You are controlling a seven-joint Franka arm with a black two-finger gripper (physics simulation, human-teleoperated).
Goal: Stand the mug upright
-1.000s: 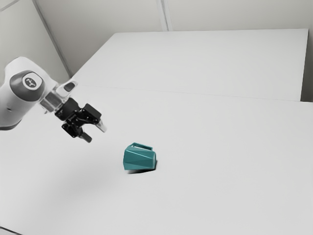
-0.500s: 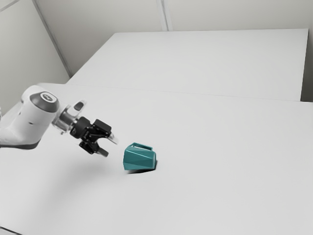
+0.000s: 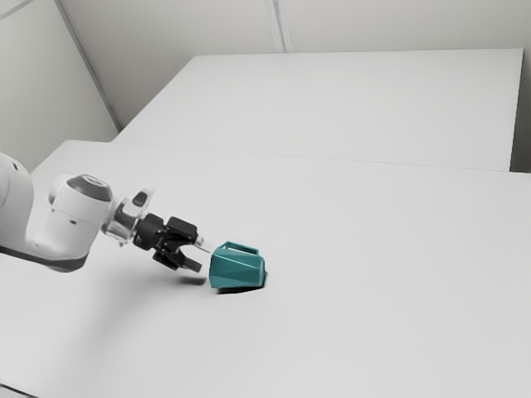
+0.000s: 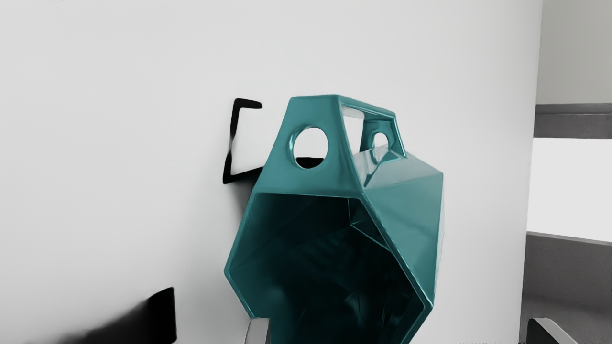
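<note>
One mug (image 3: 237,269) lies on its side; its mouth faces the nearby end effector (image 3: 202,256), spread wide.

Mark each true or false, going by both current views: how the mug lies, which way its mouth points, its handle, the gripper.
1. The mug lies on its side on the table. True.
2. The mug's mouth faces the gripper. True.
3. The handle has no holes in it. False: a round hole goes through it beside the mouth.
4. The gripper is shut on the mug. False: it is open, its fingers well apart.
5. The mug is red. False: it is teal.
</note>
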